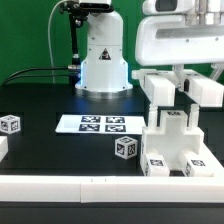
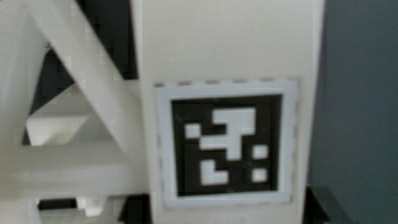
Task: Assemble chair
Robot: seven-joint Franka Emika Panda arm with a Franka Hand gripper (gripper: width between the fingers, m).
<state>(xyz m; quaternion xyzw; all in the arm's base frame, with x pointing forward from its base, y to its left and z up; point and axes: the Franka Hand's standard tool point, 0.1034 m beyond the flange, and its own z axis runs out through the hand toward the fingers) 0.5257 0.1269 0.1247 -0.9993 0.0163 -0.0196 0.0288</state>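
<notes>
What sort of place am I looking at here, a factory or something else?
Probably a robotics research lab bench: a white robot base stands on a black table, near a marker board of black-and-white tags, and chunky white chair parts carry similar tags.

A white domed base is carrying a black triangular sticker on its front. A black cable is trailing from its foot. Above it a black joint is showing, and the arm's white link is looking boxy, with rounded corners.
</notes>
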